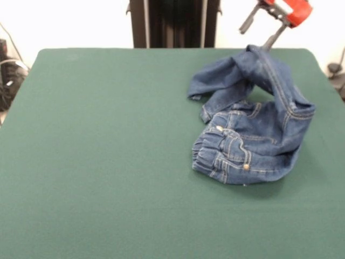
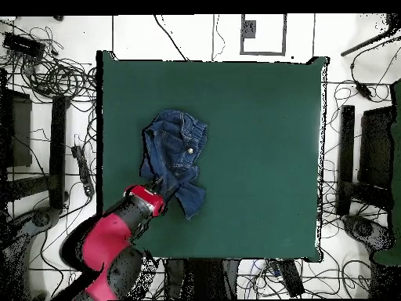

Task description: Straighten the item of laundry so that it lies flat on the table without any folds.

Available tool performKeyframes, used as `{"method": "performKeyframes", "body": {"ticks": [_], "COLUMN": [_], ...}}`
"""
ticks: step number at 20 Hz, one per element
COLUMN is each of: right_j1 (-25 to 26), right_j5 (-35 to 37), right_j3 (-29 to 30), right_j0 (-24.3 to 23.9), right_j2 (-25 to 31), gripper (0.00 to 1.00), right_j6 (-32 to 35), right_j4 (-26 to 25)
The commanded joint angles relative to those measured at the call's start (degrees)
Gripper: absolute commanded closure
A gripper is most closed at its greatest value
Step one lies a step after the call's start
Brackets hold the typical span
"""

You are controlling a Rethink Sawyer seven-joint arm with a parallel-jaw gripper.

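The jeans (image 1: 253, 127) lay bunched in the right half of your front view, above the middle of the frame, on the dark green table (image 1: 108, 162). You could see the waistband end nearest the camera, gathered at the lower part of the heap, with a brass button showing there and tan stitching along the seams. One leg rose in a raised loop toward the upper right of the frame, up to the arm's gripper (image 1: 262, 47), while another fold of denim spread leftward from that peak and ended in a hem near the middle of the heap's left side. The cloth was far from flat: several layers overlapped.

In your overhead view the jeans (image 2: 174, 153) sat in the left half of the table (image 2: 258, 157), waistband toward the top of the frame and legs trailing toward the bottom, where the red and black arm (image 2: 117, 231) came in from the bottom left corner. The gripper (image 2: 159, 188) met the denim at that lower edge. Whether its claw was closed on the cloth or merely against it, you could not tell from either view.
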Motion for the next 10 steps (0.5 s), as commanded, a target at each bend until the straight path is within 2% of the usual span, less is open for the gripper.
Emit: {"method": "performKeyframes", "body": {"ticks": [1, 3, 4, 8, 10], "right_j1": [-23.04, -25.77, -26.42, -27.42, -27.24], "right_j5": [-0.95, -1.84, -1.89, -1.79, -1.39], "right_j3": [9.38, 12.30, 12.86, 14.69, 14.78], "right_j0": [-21.28, -28.67, -30.88, -38.51, -40.51], "right_j2": [32.16, 40.85, 43.37, 52.15, 54.30], "gripper": [0.00, 0.00, 0.00, 0.00, 0.00], "right_j6": [-0.64, 0.35, 0.83, 3.91, 4.89], "right_j4": [-10.76, -13.88, -15.55, -20.40, -22.07]}}
